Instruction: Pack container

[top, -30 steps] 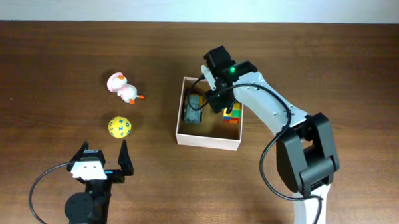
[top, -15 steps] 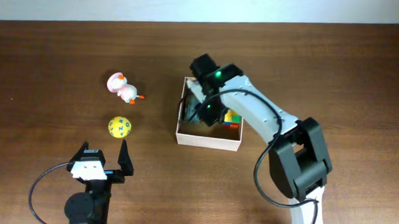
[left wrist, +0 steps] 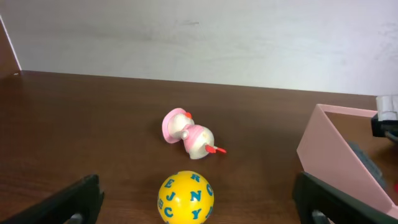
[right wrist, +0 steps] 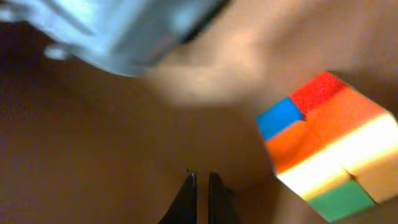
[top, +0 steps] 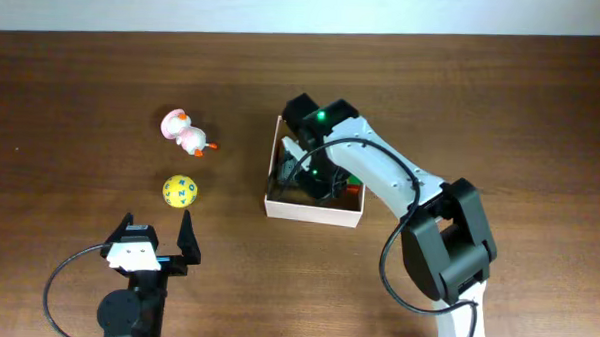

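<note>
The container (top: 314, 210), a square white-walled box with a tan inside, sits mid-table; its wall (left wrist: 339, 158) shows at the right of the left wrist view. My right gripper (top: 318, 181) reaches down inside it, shut on nothing, its fingertips (right wrist: 202, 186) close over the tan floor. A multicoloured cube (right wrist: 329, 149) lies in the box just right of them, and a grey toy (right wrist: 118, 31) farther off. My left gripper (top: 158, 224) stands open near the front edge, with a yellow letter ball (left wrist: 185, 197) just ahead between its fingers (left wrist: 74, 202).
A pink duck-like toy (top: 186, 132) lies on the table left of the container, behind the yellow ball (top: 179, 191). The right arm's white links (top: 400, 182) stretch over the container's right side. A pale wall (left wrist: 199, 37) bounds the table's far edge.
The right arm moved its shut gripper toward the front of the container, now covering most of the inside. The left arm, ball and pink toy stayed put.
</note>
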You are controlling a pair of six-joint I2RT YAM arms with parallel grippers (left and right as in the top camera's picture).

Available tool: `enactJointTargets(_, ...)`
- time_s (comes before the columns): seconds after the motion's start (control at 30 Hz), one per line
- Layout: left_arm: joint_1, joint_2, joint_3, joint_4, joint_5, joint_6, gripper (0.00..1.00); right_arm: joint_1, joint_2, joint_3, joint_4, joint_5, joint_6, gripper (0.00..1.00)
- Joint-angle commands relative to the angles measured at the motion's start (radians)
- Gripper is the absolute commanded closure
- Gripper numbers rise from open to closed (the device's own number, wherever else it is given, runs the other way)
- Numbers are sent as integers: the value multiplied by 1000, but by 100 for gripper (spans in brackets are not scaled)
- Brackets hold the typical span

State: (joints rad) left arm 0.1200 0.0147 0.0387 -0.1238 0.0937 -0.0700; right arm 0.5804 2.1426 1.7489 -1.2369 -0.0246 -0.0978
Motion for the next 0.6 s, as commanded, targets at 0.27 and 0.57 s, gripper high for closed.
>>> enactJointTargets(0.27,-2,-9,-7,3,-4,19,1,-53,2,1,-32,18,51,96)
enactJointTargets(0.57,-2,-9,-7,3,-4,19,1,-68,3,-75,75,76,50,96)
